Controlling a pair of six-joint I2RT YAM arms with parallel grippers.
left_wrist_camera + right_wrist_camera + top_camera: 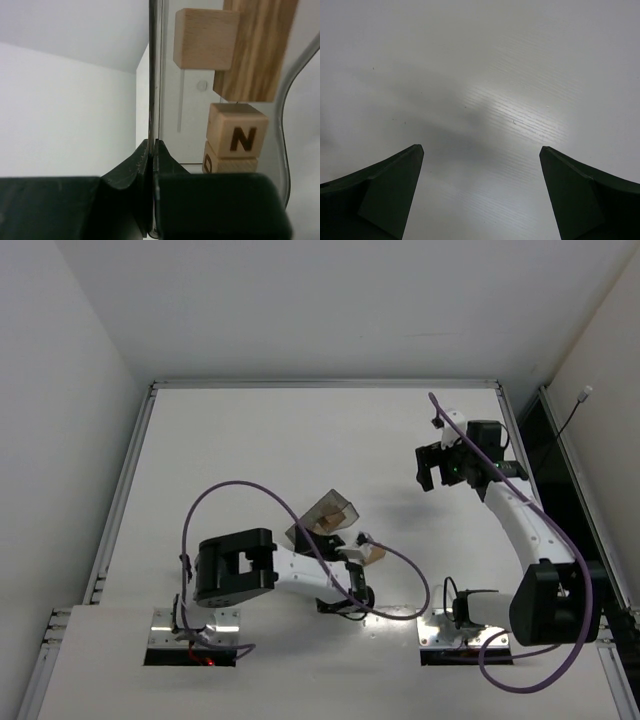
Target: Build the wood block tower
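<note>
The left tool [152, 167] is pinching the thin clear wall of the bin [153, 75], jaws pressed together on it. The top view is showing the bin held tipped above the middle of the surface [250, 440]. The wood blocks [205, 37] are sitting behind that wall, jumbled with a longer plank [260, 50], and a lettered cube [237, 135] is resting against another. The right tool [481, 148] is hanging wide open and empty above the surface, well apart. No tower is standing. By my judgement, the blocks are only being got out, and all the stacking is waiting.
</note>
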